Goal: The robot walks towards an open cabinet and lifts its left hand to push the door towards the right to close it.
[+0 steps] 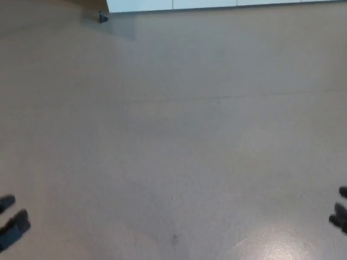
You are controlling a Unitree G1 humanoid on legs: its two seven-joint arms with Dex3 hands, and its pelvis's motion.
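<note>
**Floor ahead, cabinet only at the top edge**

Head view, looking down, and it's almost all floor (179,141) here: a wide, plain grey-beige surface with a faint seam line running across it about a third of the way down, and a soft glare patch at the lower right.

Up at the very top edge, there's the cabinet (217,5), just a thin white strip of its base showing, split by a couple of vertical joints. Whether the door is open or closed, I cannot tell from this sliver. To the left of that strip, a small dark caster (103,17) sits on the floor, with a shadow falling beside it.

Down low, the left hand (12,219) pokes in at the bottom-left corner, dark fingertips only, low and well apart from the cabinet. Over on the right edge, the right hand (340,211) shows as three dark tips, barely in frame. Both hands touch nothing; both are partly open.
</note>
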